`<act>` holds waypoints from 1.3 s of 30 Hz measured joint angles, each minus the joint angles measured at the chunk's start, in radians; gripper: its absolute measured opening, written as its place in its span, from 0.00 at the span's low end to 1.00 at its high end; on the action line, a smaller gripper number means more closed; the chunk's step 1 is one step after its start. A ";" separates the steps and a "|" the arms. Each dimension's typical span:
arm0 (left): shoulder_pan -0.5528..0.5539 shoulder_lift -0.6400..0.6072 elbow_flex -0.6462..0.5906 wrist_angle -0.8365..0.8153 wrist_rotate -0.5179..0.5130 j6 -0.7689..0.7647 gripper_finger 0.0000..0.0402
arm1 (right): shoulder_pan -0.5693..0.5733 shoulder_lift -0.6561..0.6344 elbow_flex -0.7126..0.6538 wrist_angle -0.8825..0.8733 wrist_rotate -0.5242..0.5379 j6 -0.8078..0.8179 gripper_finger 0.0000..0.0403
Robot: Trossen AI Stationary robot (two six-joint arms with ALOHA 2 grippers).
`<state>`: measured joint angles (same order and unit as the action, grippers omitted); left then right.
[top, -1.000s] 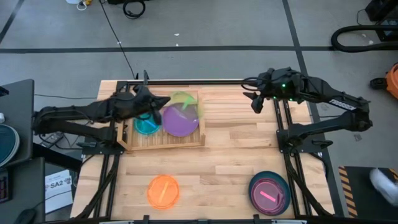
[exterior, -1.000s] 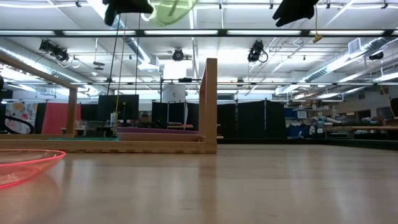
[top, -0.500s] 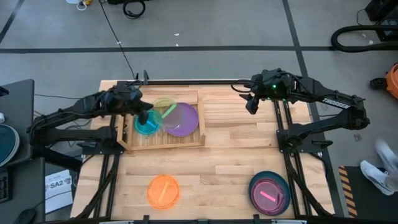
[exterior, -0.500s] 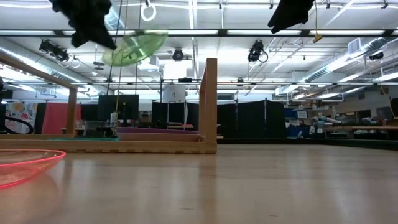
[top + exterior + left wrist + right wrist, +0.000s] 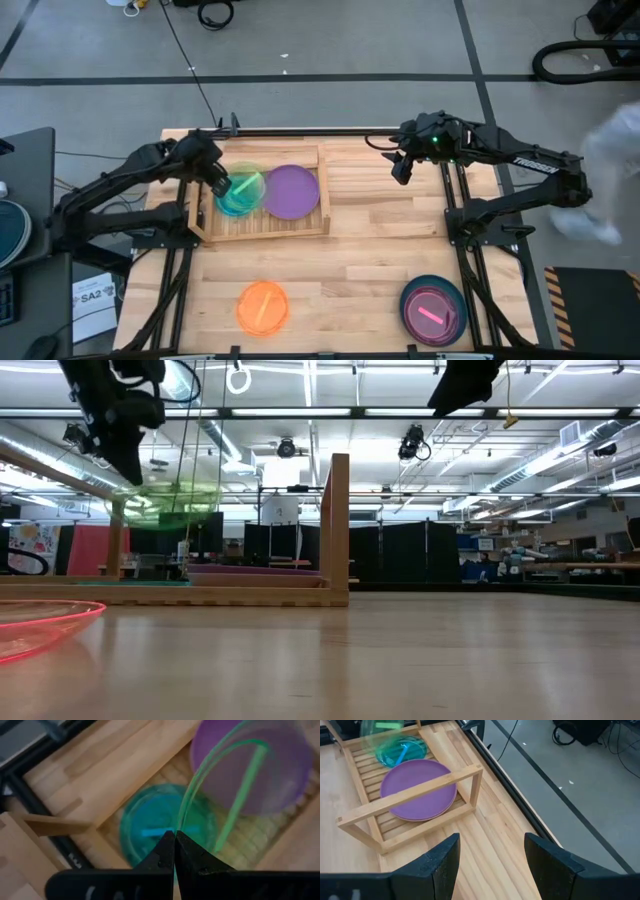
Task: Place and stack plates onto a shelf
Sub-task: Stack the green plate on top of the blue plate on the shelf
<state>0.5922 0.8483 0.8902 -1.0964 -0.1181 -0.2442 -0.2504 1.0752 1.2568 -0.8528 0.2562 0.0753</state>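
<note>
My left gripper (image 5: pixel 222 183) is shut on a translucent green plate (image 5: pixel 243 186), which hovers over the teal plate (image 5: pixel 236 203) lying in the left half of the wooden shelf (image 5: pixel 262 232). In the low view the green plate (image 5: pixel 170 503) hangs above the shelf's floor, below my left gripper (image 5: pixel 125 455). A purple plate (image 5: pixel 292 191) lies flat in the shelf's right half. My right gripper (image 5: pixel 490 860) is open, high over the table's far right part (image 5: pixel 402 168), touching nothing. My left gripper pinches the green plate's rim (image 5: pixel 182 817) between its two shut fingers, on the side of the plate toward the table's left. The fingers slant down from the left and far side. The plate is lifted clear, close to level, above the teal plate (image 5: pixel 150 827).
An orange plate (image 5: pixel 263 306) lies near the table's near edge, left of the middle. A dark teal plate with a magenta-red plate on it (image 5: pixel 434 310) sits at the near right corner. The shelf's raised rails (image 5: pixel 410 795) stand around both plates.
My left gripper has carried the green plate from above the purple plate's far edge toward the table's left and down, so that it now hangs over the teal plate. The plate has gone from tilted to nearly level. My right gripper has shifted slightly left.
</note>
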 joint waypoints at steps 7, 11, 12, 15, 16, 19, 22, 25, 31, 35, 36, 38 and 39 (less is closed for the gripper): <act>0.065 0.121 0.000 -0.039 -0.001 0.005 0.01 | 0.000 0.004 0.000 0.000 0.000 0.000 0.56; 0.086 0.196 0.000 -0.063 -0.017 0.005 0.01 | 0.000 0.004 0.000 -0.001 0.000 0.000 0.56; 0.090 0.214 0.000 -0.063 -0.021 0.005 0.01 | 0.000 0.004 0.000 -0.001 -0.001 0.000 0.56; 0.100 0.265 0.000 -0.064 -0.024 0.005 0.01 | 0.000 0.004 0.000 -0.001 -0.001 0.000 0.56; 0.102 0.280 0.000 -0.064 -0.024 0.005 0.01 | 0.000 0.004 0.000 -0.001 -0.001 0.000 0.56; 0.108 0.322 0.000 -0.064 -0.024 0.004 0.01 | 0.000 0.003 0.000 -0.002 -0.001 0.000 0.56; 0.108 0.354 0.000 -0.074 -0.034 0.004 0.01 | 0.000 0.003 0.000 -0.002 -0.001 0.000 0.56; 0.107 0.382 0.000 -0.093 -0.042 0.000 0.01 | 0.000 0.003 0.000 -0.002 -0.001 0.000 0.56; 0.107 0.411 0.001 -0.097 -0.061 -0.013 0.03 | 0.000 0.003 0.000 -0.002 -0.001 0.000 0.56; 0.107 0.411 0.001 -0.093 -0.065 -0.014 0.03 | 0.000 0.003 0.000 -0.002 0.000 0.000 0.56; 0.107 0.411 0.001 -0.093 -0.065 -0.014 0.03 | 0.000 0.003 0.000 -0.002 0.000 0.000 0.56; 0.107 0.411 0.001 -0.093 -0.065 -0.014 0.03 | 0.000 0.003 0.000 -0.002 0.000 0.000 0.56; 0.107 0.411 0.001 -0.093 -0.065 -0.014 0.03 | 0.000 0.003 0.000 -0.002 0.000 0.000 0.56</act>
<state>0.6994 1.2594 0.8909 -1.1889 -0.1833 -0.2581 -0.2504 1.0782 1.2568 -0.8553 0.2558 0.0753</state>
